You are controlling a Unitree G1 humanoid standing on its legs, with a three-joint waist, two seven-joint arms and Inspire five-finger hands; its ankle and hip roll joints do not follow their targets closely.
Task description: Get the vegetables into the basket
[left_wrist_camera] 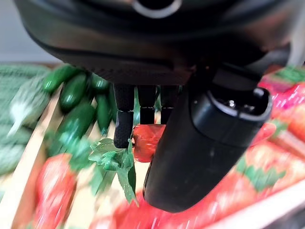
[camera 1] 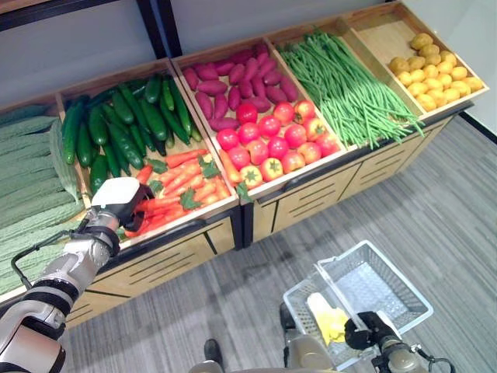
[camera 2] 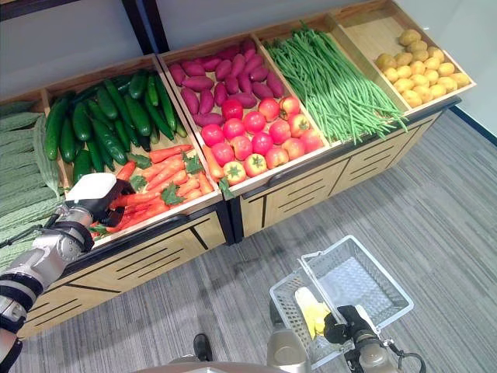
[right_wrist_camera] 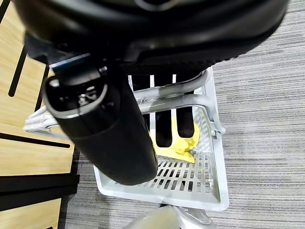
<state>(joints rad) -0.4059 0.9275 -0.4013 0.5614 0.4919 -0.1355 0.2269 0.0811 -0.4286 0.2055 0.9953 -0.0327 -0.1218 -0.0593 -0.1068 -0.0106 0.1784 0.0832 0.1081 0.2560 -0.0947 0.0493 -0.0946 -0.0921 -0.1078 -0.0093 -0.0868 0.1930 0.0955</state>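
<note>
My left hand (camera 1: 116, 203) curls its fingers around a carrot (left_wrist_camera: 145, 140) in the carrot bin (camera 1: 203, 211), not yet lifted clear. My right hand (camera 2: 356, 328) grips the basket's handle (right_wrist_camera: 167, 102), holding the basket (camera 1: 392, 284) above the floor with one white-and-yellow cabbage inside. So one item is in and more vegetables remain. I see no readable writing.

Both head eyes look down on the produce stand (camera 1: 233, 225); wrist cameras peer closely past each hand
</note>
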